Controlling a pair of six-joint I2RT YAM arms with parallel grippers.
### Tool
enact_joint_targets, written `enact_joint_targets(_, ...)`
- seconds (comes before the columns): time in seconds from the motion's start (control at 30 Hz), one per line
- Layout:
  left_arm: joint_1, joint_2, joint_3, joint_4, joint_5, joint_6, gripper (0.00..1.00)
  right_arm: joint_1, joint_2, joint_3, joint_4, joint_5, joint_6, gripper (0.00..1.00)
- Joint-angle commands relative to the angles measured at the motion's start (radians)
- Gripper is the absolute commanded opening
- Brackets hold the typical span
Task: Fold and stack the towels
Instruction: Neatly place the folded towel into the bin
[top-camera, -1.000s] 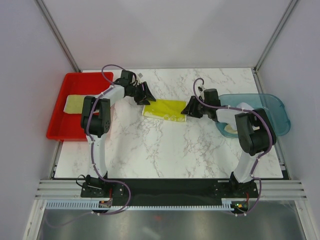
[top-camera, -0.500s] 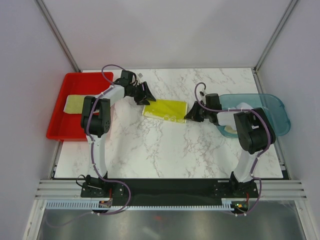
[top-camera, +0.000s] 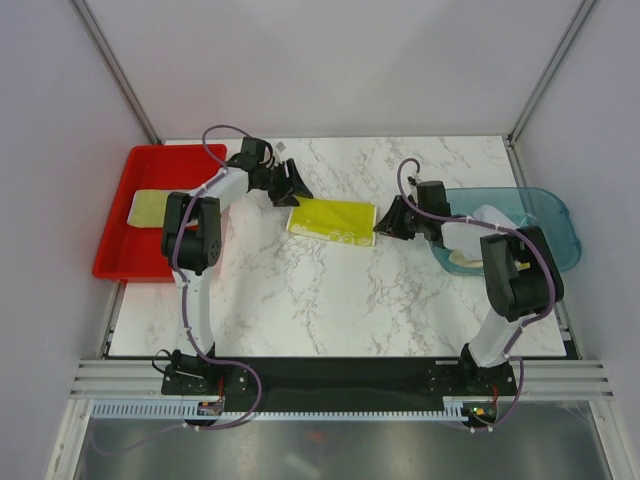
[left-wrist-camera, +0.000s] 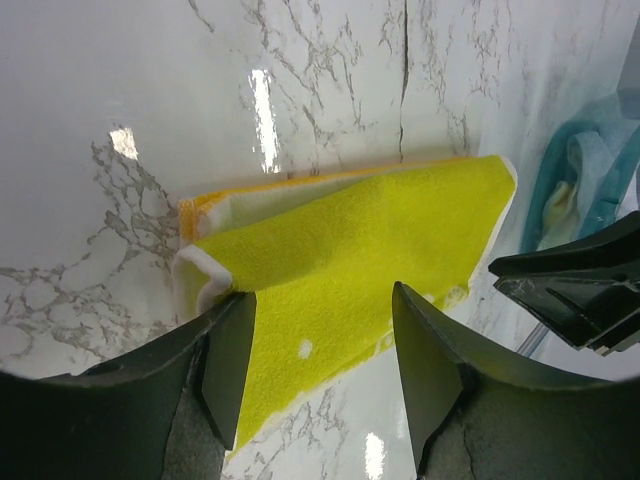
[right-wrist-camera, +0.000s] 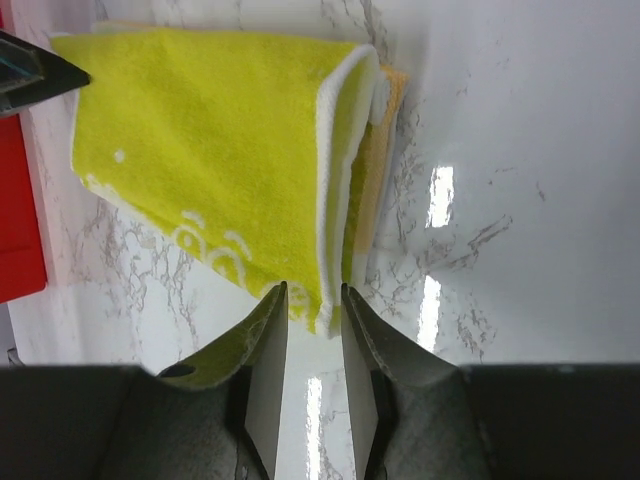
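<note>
Currently the yellow towel (top-camera: 330, 218) lies folded mid-table, long axis left-right, spanning the gap between the two arms. Its top ply is bright yellow. A paler orange ply peeks out under it at both ends, so the fold looks slightly off-square.

At its left end, on the far corner, sits the left claw (top-camera: 297, 187): released, fingers (left-wrist-camera: 225, 370) spread wide, towel corner between the tips. At the right end sits the right claw (top-camera: 384, 226), tips at the short edge. Its jaw gap is narrow and the hem lies right at it, so I can't tell if it's pinching or just clear. Both are at the cloth, neither nearer, and each owns one short edge.

My read: the next fold brings one short end over the other, or the piece goes to the stack. Either way the pick is on a short edge and has to catch both plies.

Underneath, the table (top-camera: 300, 300) is glossy marble, so the cloth will likely slide if dragged. Room to work looks best on the near side. At left, the red tray (top-camera: 115, 250) holds one pale yellow towel (top-camera: 145, 208). At right, the teal bin (top-camera: 560, 235), just behind the right claw, holds pale cloths (top-camera: 462, 260).
</note>
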Motion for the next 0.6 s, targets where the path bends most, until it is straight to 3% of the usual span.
enact_joint_targets(0.0, 0.001, -0.075, 0.024, 0.005, 0.028, -0.011, 0.64, -0.001, -0.068, 0.087, -0.106, 0.088, -0.032, 0.35)
enact_joint_targets(0.17, 0.003, -0.09, -0.016, 0.007, 0.036, 0.001, 0.64, -0.001, -0.034, 0.197, -0.157, 0.088, -0.036, 0.29)
enact_joint_targets(0.37, 0.0, -0.063, 0.001, 0.013, 0.032, 0.009, 0.64, 0.002, 0.09, 0.309, -0.059, -0.019, 0.022, 0.28)
enact_joint_targets(0.57, 0.001, 0.029, 0.042, 0.016, 0.031, -0.002, 0.64, 0.001, 0.214, 0.293, 0.01, 0.054, 0.059, 0.28)
